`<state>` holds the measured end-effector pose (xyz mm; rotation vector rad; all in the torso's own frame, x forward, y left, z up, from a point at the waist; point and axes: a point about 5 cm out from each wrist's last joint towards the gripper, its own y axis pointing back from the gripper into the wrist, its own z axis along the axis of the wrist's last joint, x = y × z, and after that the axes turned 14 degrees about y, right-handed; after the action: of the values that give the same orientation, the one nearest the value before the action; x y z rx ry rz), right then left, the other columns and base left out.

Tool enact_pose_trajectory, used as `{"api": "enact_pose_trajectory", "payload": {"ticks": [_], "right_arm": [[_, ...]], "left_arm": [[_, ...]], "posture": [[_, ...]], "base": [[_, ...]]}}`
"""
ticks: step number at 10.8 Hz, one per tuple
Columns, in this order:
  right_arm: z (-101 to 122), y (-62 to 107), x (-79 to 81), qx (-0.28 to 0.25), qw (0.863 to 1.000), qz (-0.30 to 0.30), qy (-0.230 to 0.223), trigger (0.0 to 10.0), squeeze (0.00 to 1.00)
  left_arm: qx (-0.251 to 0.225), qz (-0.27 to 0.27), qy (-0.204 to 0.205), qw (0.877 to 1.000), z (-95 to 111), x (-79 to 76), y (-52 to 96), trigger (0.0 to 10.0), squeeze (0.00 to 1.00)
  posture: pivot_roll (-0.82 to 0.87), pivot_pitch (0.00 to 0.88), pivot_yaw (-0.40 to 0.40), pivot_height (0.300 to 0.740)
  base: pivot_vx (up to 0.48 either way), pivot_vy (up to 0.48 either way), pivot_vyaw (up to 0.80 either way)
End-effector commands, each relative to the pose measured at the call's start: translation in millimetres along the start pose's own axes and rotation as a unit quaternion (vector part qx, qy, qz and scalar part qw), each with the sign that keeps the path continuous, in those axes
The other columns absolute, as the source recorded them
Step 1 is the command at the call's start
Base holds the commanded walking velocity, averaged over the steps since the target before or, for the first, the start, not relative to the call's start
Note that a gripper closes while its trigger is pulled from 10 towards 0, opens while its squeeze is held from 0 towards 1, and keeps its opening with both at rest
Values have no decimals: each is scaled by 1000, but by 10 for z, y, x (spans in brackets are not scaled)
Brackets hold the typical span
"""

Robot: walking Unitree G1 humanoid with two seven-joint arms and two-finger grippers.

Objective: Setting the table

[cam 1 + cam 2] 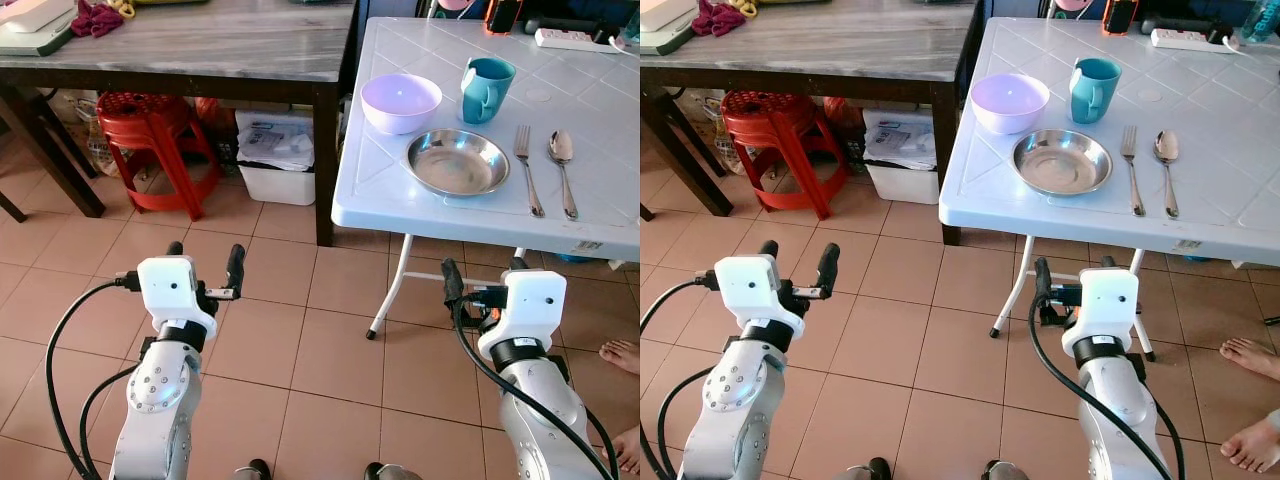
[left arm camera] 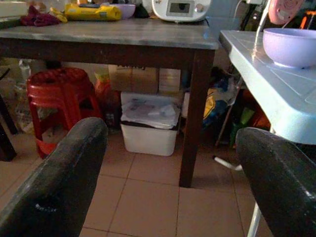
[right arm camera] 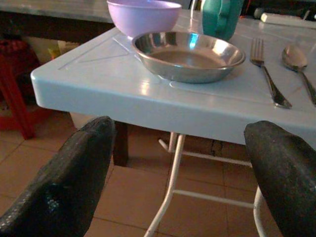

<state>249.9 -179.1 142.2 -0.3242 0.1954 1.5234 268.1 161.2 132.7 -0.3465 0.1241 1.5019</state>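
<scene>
On the white plastic table a steel plate lies near the front edge. Behind it stand a lilac bowl and a teal mug. A fork and a spoon lie side by side to the right of the plate. My right gripper is open and empty, held low in front of the table's edge and facing the plate. My left gripper is also open and empty, over the tiled floor to the left of the table.
A dark table with a grey top stands to the left, with a red stool and a white bin under it. A person's bare feet rest on the floor at the right. A power strip lies at the table's back.
</scene>
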Motion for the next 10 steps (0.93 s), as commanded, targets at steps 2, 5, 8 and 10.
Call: {"api": "enact_pose_trajectory", "payload": {"ticks": [2,5,8,10], "right_arm": [[-22,25,26,10,1000,6,-9,10000,0],[-27,28,44,11,1000,12,-9,10000,0],[-37,42,60,11,1000,16,-8,10000,0],[-41,38,75,10,1000,20,-6,10000,0]], "left_arm": [[14,7,-5,1000,-44,44,43,10000,0],[12,-18,2,1000,-34,-13,42,10000,0],[19,-28,7,999,-61,-34,65,10000,0],[20,-35,9,999,-66,-48,69,10000,0]], "posture": [[-124,206,49,740],[-126,209,51,740],[-125,211,54,740],[-124,209,53,740]], "base": [[0,0,-394],[0,0,-625],[284,0,0],[332,0,0]]}}
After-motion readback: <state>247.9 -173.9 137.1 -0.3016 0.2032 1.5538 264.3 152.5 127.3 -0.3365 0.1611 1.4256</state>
